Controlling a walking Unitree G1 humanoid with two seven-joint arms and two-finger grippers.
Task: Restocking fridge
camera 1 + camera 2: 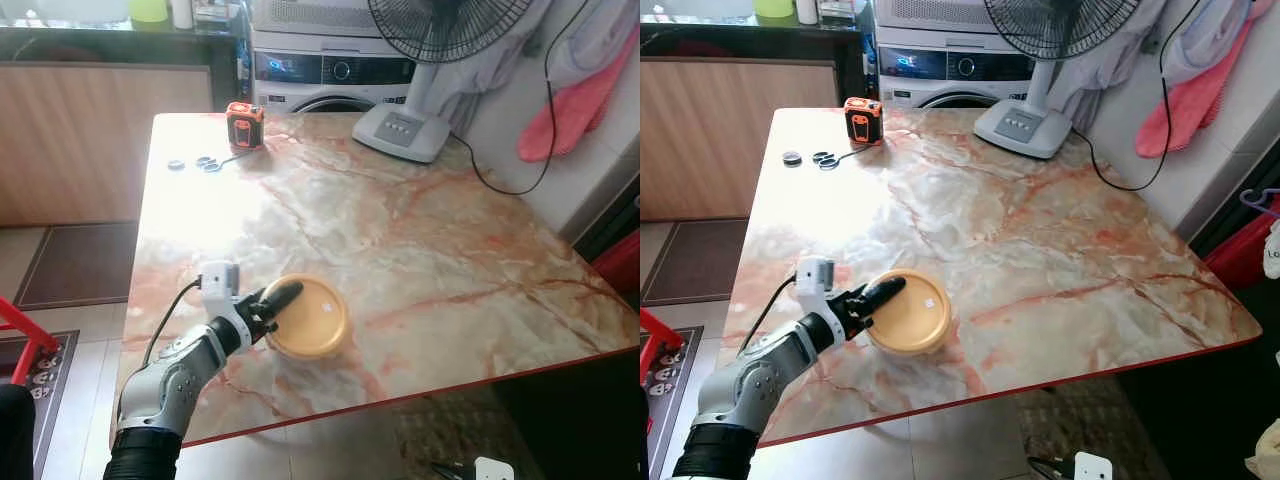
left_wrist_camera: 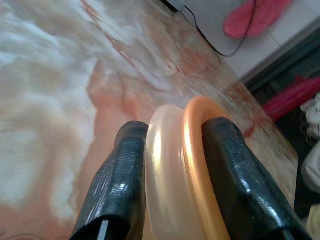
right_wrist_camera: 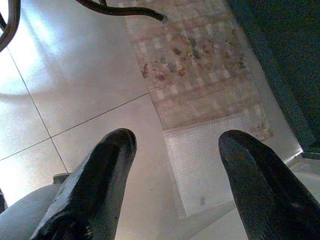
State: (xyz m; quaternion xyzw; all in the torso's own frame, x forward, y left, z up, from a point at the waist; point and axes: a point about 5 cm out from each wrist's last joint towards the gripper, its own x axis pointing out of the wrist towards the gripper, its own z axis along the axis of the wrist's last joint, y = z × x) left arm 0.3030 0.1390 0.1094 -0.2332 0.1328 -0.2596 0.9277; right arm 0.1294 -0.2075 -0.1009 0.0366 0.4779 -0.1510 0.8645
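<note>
A pink-veined marble table (image 1: 420,250) is filling the kitchen corner. Near its front edge, the left gripper (image 1: 268,306) is clamping the round yellow lidded plastic container (image 1: 310,318) by its rim. The right gripper (image 3: 172,165) is hanging open above floor tiles. Restocking appears barely begun; carrying it to the fridge remains.

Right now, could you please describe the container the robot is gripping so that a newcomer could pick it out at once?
Start at the large marble table with reddish veins and look to its near edge on the robot's left. There the left hand pinches the rim of a round, shallow container with an orange-yellow lid. It is the only such tub: the other items, an orange-and-black device, a small dark disc and a pair of scissors, sit at the far corner.
</note>
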